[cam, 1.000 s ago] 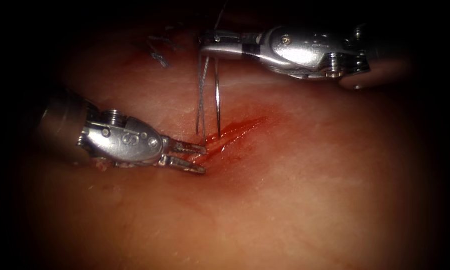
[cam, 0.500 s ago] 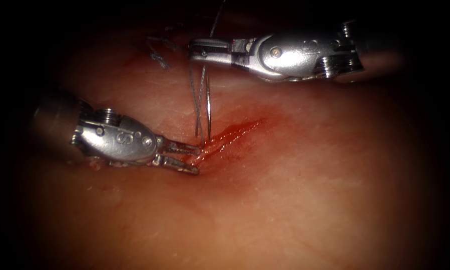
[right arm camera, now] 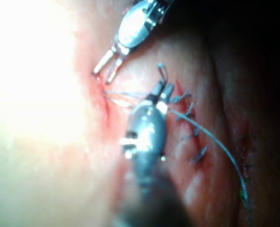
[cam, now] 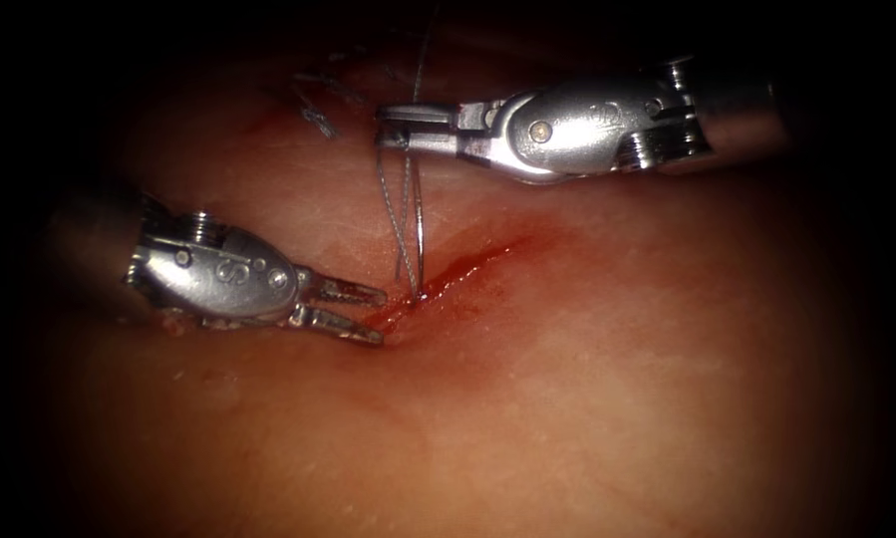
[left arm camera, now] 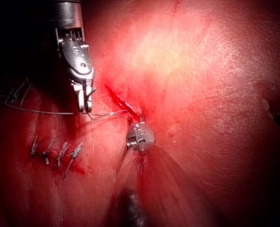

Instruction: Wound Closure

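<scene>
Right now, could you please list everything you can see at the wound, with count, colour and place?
tissue: one, pinkish tan, under everything.
cut: one, red, slanting across the middle of the tissue.
red fluid: one patch, red, along the cut.
needle: one, silver, held near its upper end, tip at the cut; whether it is in the tissue cannot be told.
thread: one, grey, running from the right pincer down to the cut.
earlier stitches: several, dark, left of the right pincer's tip.
left pincer: one, silver, open, holding nothing, left of the cut.
right pincer: one, silver, shut on the needle, above the cut.
</scene>
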`<state>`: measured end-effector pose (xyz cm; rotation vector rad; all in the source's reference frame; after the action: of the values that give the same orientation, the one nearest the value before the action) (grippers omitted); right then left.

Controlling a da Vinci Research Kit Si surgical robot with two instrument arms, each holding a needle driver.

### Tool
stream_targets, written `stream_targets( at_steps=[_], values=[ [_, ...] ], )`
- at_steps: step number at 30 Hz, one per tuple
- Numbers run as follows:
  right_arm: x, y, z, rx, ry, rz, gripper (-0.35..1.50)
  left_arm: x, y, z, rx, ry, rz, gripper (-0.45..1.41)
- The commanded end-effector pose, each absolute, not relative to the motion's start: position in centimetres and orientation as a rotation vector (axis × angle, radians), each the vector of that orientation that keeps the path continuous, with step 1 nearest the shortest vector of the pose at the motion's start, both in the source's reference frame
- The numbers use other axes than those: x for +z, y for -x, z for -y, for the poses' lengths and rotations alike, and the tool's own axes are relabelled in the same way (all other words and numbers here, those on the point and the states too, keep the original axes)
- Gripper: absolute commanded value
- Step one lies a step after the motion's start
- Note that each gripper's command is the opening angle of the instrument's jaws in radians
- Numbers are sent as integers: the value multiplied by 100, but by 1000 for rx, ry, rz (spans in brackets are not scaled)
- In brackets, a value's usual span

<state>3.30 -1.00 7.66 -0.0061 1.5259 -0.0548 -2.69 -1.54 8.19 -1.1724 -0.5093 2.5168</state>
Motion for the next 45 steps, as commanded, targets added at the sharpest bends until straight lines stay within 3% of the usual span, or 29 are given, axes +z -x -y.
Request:
stream_targets(
  at_steps=[1,29,45],
  values=[
    [767,-338,104,-55,7,-1527,-35,824,274,159,2515,1172,512,-1],
    [753,-340,118,-32,-75,-1577,-35,763,283,161,2481,1142,491,-8],
    [764,-338,94,18,-207,-1655,-35,755,328,181,2503,1160,494,-8]
  ],
)
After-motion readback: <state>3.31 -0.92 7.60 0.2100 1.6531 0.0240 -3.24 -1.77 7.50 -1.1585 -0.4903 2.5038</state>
